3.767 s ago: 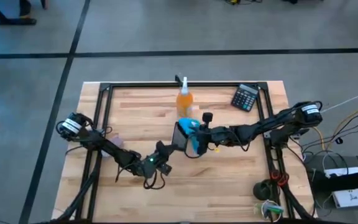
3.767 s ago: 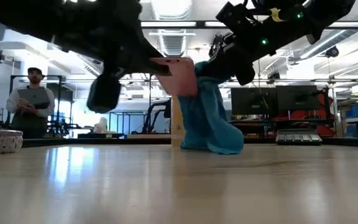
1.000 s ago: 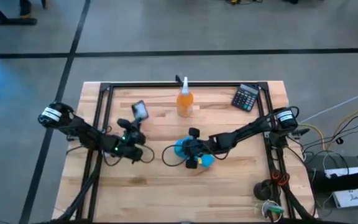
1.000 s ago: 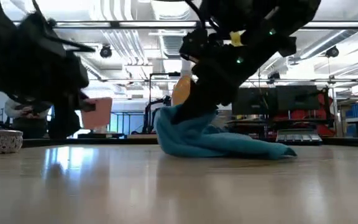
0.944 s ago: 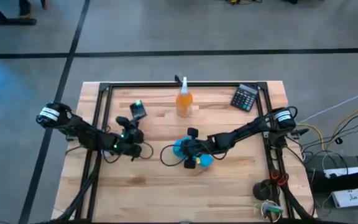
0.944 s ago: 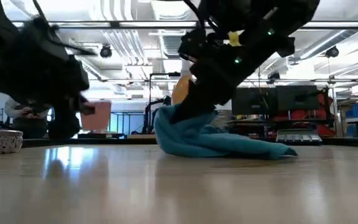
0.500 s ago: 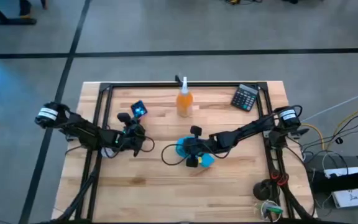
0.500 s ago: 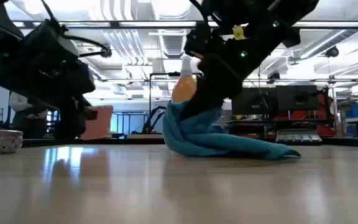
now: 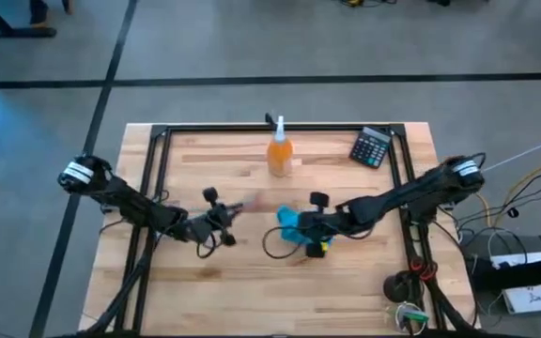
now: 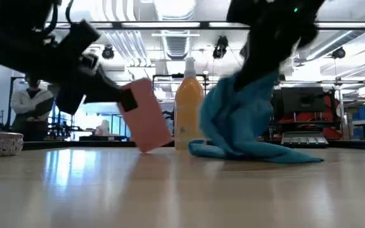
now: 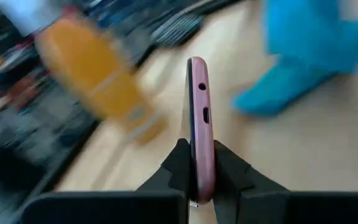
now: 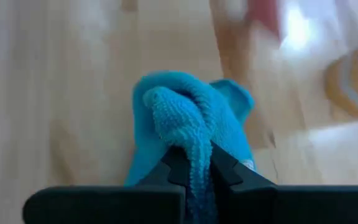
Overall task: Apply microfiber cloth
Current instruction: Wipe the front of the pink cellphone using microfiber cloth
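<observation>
The turquoise microfiber cloth (image 10: 243, 120) hangs bunched from my right gripper (image 12: 194, 160), which is shut on it right of the table's middle (image 9: 308, 225). Its lower end (image 10: 265, 155) lies on the table. My left gripper (image 9: 225, 217) is shut on a phone in a pink case (image 10: 146, 117), just left of the cloth. The phone (image 11: 199, 118) is tilted, and it shows edge-on in the left wrist view. My left gripper pinches the phone between its two fingers (image 11: 180, 163), one on each broad face, near one end (image 11: 199, 177). The phone sticks out past the fingers, tilted; whether its low corner (image 10: 146, 149) touches the table I cannot tell. My right gripper pinches a bunched fold of the cloth (image 12: 188, 140) between its two fingers (image 12: 219, 167), several layers thick. The fingers slant down from the table's right side. The cloth hangs slack below them with its lower end on the table.
An orange spray bottle (image 9: 278, 153) stands behind the cloth toward the far edge. A black calculator (image 9: 371, 147) lies at the far right. Dark frame rails (image 9: 158, 178) run along the table's sides. A person (image 10: 29, 101) stands in the room beyond.
My left gripper has gone toward the table's right and near side with the phone, toward the cloth, and the phone has turned from screen-up to tilted. My right gripper has moved right and up, drawing the cloth's bunched top higher while its lower end stays on the table.
</observation>
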Controlling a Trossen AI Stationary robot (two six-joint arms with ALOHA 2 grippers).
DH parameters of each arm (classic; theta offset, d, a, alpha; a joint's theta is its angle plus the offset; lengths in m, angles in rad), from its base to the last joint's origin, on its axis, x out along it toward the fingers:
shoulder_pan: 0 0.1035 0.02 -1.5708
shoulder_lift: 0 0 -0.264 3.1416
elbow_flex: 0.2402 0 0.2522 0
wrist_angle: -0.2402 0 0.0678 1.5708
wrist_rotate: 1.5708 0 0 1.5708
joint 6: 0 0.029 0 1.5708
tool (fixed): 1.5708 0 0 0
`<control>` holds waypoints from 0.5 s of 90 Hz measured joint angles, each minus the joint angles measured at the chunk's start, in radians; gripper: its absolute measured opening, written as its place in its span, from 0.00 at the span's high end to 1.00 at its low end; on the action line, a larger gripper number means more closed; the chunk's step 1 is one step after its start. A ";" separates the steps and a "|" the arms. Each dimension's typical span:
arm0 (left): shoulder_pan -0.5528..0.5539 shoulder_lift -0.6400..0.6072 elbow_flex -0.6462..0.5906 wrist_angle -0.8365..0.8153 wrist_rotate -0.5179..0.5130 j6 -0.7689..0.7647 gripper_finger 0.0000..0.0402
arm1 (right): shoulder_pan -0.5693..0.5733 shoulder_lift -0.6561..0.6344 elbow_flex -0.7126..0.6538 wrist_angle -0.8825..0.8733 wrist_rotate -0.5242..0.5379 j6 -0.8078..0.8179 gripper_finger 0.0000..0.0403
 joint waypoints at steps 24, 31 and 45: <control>-0.018 0.268 0.192 0.026 -0.010 0.162 0.97 | 0.023 -0.162 -0.009 -0.191 0.088 0.060 1.00; -0.019 0.330 0.236 0.028 -0.023 0.196 0.97 | 0.036 -0.208 -0.009 -0.291 0.131 0.120 1.00; -0.027 0.400 0.272 0.024 -0.038 0.204 0.97 | 0.052 -0.322 -0.011 -0.539 0.251 0.298 1.00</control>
